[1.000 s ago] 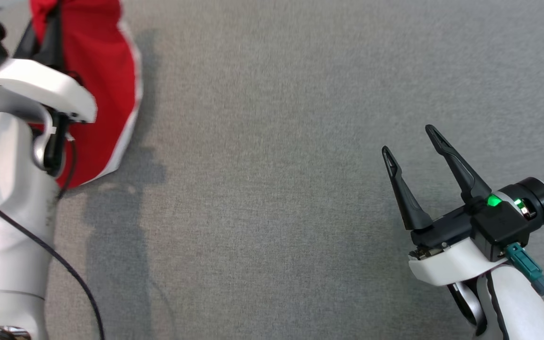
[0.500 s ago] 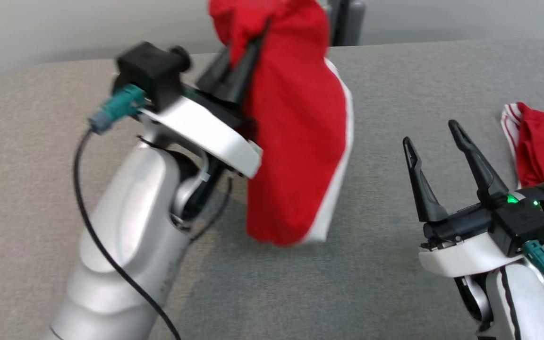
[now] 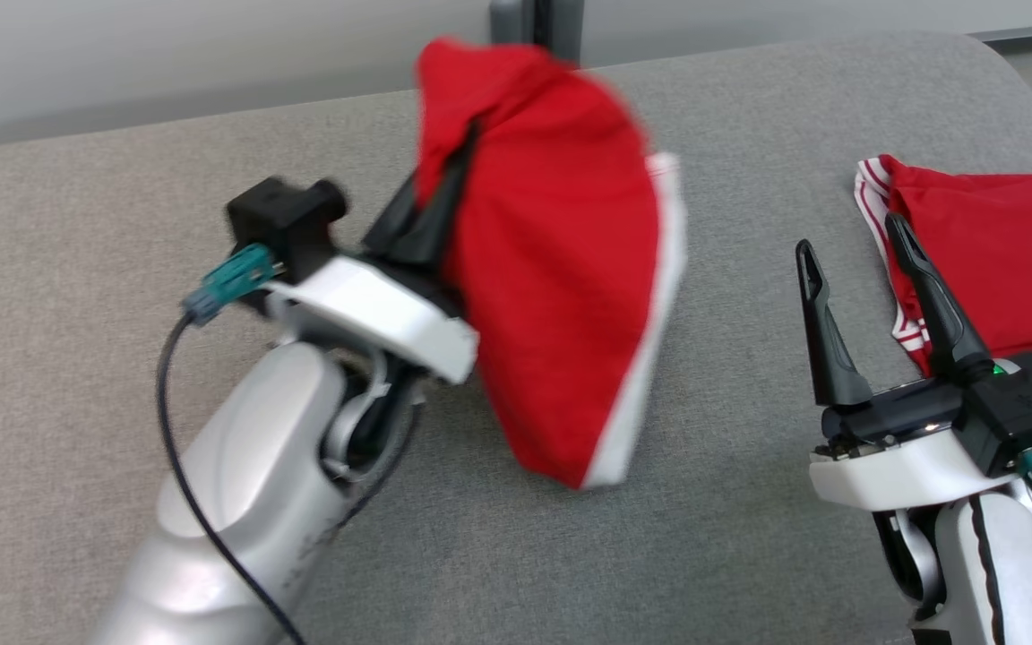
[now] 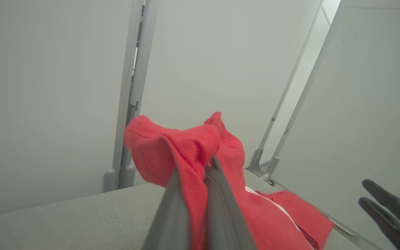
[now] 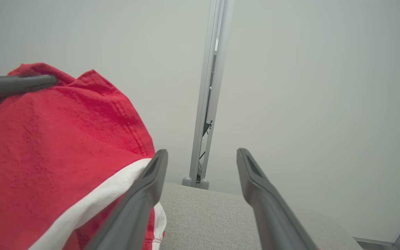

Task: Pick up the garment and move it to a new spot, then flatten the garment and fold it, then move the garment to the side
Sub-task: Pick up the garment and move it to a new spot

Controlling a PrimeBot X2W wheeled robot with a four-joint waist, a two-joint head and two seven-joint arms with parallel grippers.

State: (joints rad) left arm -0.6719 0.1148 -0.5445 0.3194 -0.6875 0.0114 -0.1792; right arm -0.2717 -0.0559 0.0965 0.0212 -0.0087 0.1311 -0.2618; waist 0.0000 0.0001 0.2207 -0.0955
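Note:
A red garment (image 3: 561,296) with a white edge hangs in the air above the grey table (image 3: 749,134). My left gripper (image 3: 467,157) is shut on its bunched top, and the cloth drapes down to the right of the fingers. In the left wrist view the garment (image 4: 186,146) is pinched between the two fingers of the left gripper (image 4: 196,165). My right gripper (image 3: 850,235) stands open and holds nothing, to the right of the hanging cloth. Between the spread fingers of the right gripper (image 5: 202,152) I see the grey table top and the wall beyond it, with the garment (image 5: 57,139) on the left.
A second red garment (image 3: 991,260) with striped trim lies on the table at the right, behind my right gripper's fingers. A grey post (image 3: 534,18) stands against the pale wall behind the table's far edge. The table's rounded corner is at the upper right.
The head camera has tilted up, bringing the far edge and the second garment into sight. My left arm has carried the held garment toward the right gripper. The right gripper stays open.

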